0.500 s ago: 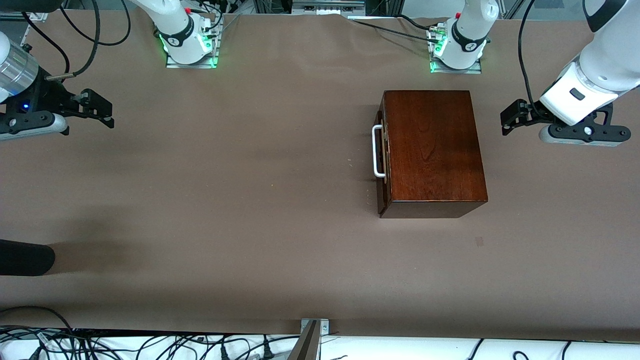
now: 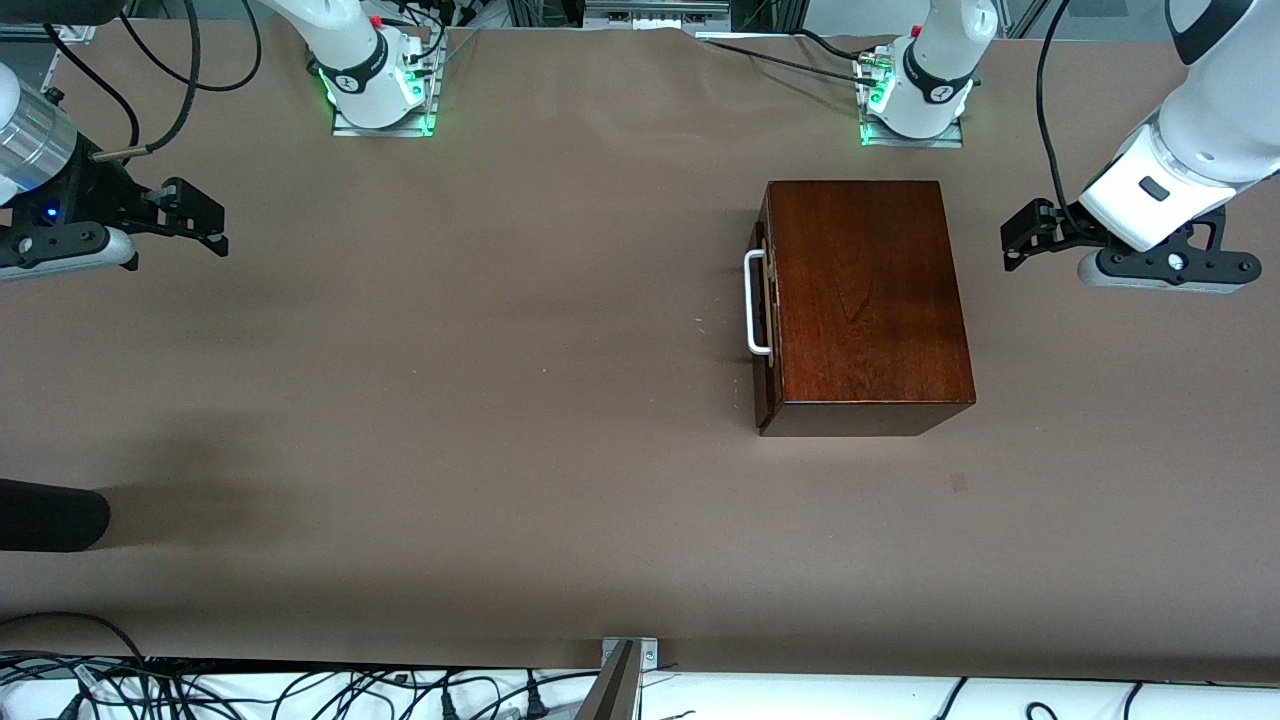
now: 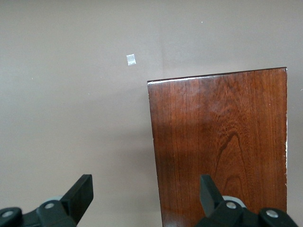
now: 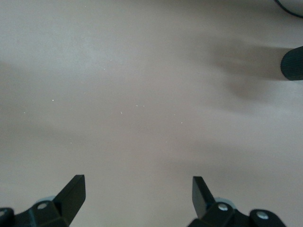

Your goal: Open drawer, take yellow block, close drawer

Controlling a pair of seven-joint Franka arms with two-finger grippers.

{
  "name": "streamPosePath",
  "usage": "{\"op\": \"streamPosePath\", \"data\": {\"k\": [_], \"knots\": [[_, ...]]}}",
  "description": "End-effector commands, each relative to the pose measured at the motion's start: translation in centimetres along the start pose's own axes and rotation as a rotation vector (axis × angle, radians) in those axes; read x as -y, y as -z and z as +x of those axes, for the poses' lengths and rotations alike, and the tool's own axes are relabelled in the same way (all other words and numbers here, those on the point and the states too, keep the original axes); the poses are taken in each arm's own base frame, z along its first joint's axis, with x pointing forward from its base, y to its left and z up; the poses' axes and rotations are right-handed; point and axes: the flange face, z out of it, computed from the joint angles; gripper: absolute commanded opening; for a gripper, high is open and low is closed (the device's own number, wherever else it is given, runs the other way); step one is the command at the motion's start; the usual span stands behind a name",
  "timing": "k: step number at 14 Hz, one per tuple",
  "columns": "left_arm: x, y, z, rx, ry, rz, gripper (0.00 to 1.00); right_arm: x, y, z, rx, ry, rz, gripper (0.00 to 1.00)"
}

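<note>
Starting at the jaws: both sets are spread wide with nothing between them. The left gripper [image 2: 1015,243] hangs over the surface [image 2: 500,400] just off the box's end toward the left arm, and the right gripper [image 2: 205,222] hangs way out at the right arm's end, well apart from everything (both arms look like they're waiting).

The drawer [image 2: 763,310] is shut, sitting in the dark wooden box [image 2: 865,290], its front facing the right arm's end. We don't see the yellow block anywhere, so we'd guess it's inside. The place to grab is clearly the white handle [image 2: 755,303]: a rigid bar that stands off the front, easy to hook or pinch across. We'd expect the box to be solid and fairly heavy, but its glossy finish could let it slide when the drawer gets pulled, so bracing it may help.

View differences: only the front view shows the handle. The left wrist view catches the box top [image 3: 222,142] and a small pale mark [image 3: 131,59] on the surface; the right wrist view shows bare surface plus a dark rounded object [image 4: 292,64] at the edge.
</note>
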Motion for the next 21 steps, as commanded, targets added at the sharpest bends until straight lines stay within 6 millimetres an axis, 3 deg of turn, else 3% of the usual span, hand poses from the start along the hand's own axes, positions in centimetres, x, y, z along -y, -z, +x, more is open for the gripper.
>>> {"op": "streamPosePath", "data": {"k": [1,3,7,11,13,15,17,21], "knots": [[0.0,0.5,0.4,-0.002,-0.007,0.022,1.00,0.0,0.9,-0.3,0.000,0.015,0.002,1.00],[-0.1,0.4,0.3,0.001,-0.007,0.021,1.00,0.1,0.9,-0.3,0.000,0.016,0.000,1.00],[-3.9,-1.6,-0.4,0.113,-0.068,0.019,1.00,0.1,0.9,-0.3,0.000,0.016,0.002,1.00],[-11.3,-5.8,-0.1,0.201,-0.181,0.014,1.00,0.0,0.9,-0.3,0.000,0.016,0.002,1.00],[-13.9,-7.2,0.4,0.201,-0.143,0.001,1.00,0.0,0.8,-0.4,0.002,0.015,0.002,1.00],[-18.8,-7.2,-0.1,0.158,-0.094,-0.028,1.00,0.0,0.9,-0.3,0.000,0.016,0.002,1.00],[-24.4,-9.2,-0.3,0.136,-0.017,-0.028,1.00,0.0,0.9,-0.3,0.000,0.016,0.002,1.00],[-28.7,-14.4,0.5,0.138,0.002,-0.039,1.00,-0.2,0.8,-0.4,0.003,0.013,0.002,1.00]]}}
